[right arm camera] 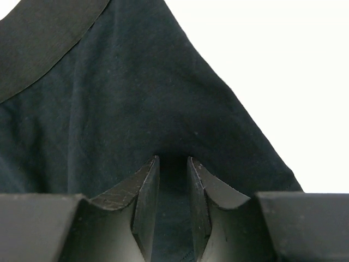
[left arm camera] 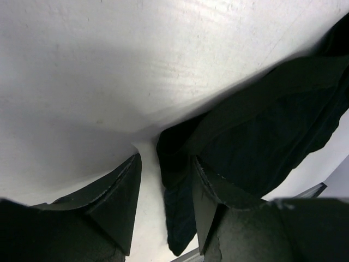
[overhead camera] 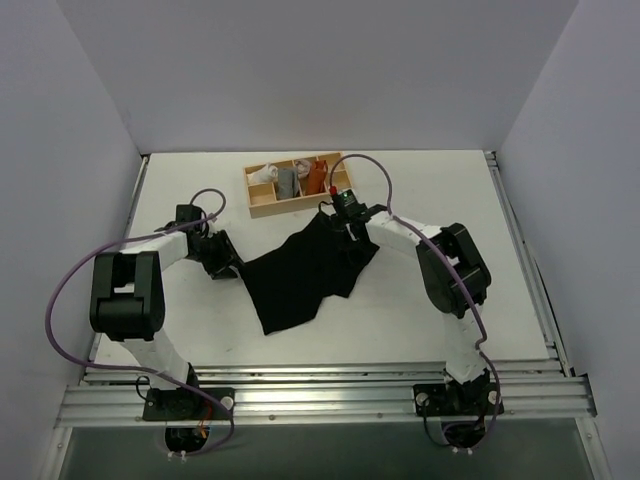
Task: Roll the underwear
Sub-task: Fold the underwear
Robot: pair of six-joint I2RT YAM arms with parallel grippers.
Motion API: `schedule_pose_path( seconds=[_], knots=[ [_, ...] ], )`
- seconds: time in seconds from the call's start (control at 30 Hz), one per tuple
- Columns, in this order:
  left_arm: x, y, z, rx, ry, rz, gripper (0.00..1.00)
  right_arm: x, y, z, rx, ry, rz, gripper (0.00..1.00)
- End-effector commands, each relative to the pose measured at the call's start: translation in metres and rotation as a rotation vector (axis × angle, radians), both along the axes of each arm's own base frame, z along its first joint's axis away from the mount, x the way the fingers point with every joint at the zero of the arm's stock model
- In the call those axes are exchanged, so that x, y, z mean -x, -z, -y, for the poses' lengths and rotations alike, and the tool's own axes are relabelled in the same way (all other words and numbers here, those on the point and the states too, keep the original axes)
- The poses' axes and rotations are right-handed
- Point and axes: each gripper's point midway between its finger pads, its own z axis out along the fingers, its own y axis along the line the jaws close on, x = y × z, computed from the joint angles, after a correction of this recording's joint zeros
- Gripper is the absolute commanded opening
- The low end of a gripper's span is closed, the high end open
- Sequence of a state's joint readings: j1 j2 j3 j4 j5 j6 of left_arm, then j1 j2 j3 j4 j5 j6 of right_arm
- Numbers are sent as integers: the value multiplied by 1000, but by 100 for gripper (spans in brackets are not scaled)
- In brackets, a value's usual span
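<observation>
The black underwear [overhead camera: 305,275] lies spread and rumpled on the white table between the two arms. My right gripper [overhead camera: 345,228] is at its far right corner; in the right wrist view the gripper [right arm camera: 172,159] is slightly open over the underwear [right arm camera: 136,98], which lies nearly flat beneath the fingers. My left gripper [overhead camera: 228,262] is at the cloth's left corner. In the left wrist view that gripper [left arm camera: 165,158] stands open. An edge of the underwear [left arm camera: 262,125] lies between its fingers, close to the right finger [left arm camera: 204,191], with bare table beside the left one.
A small wooden tray [overhead camera: 262,205] stands behind the cloth, holding a white roll [overhead camera: 265,174], a grey roll [overhead camera: 288,181] and an orange-brown roll [overhead camera: 316,177]. White walls close in the table on three sides. A metal rail [overhead camera: 320,385] runs along the near edge.
</observation>
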State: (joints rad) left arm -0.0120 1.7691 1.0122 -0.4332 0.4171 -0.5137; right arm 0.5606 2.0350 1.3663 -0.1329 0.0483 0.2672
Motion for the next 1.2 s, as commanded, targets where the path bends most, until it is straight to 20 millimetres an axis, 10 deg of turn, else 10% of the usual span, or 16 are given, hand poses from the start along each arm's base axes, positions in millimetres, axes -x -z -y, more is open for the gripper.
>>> schedule_pose_path(
  seconds=[0.0, 0.17, 0.33, 0.53, 0.73, 1.17],
  knots=[
    [3, -9, 3, 26, -20, 31, 50, -5, -11, 22, 131, -46, -14, 25],
    [4, -5, 4, 35, -41, 39, 49, 7, -85, -18, 7, -52, 113, 28],
    [-7, -9, 12, 92, -58, 71, 47, 69, -100, -93, -101, -94, 134, 35],
    [-5, -10, 7, 69, -74, 60, 3, 132, -65, -160, -115, -152, 134, 40],
    [4, -12, 2, 38, -100, 45, 2, 184, -23, -207, -119, -223, 124, 42],
    [21, -13, -7, -18, -108, 23, 2, 217, 9, -201, -29, -225, 126, 34]
  ],
)
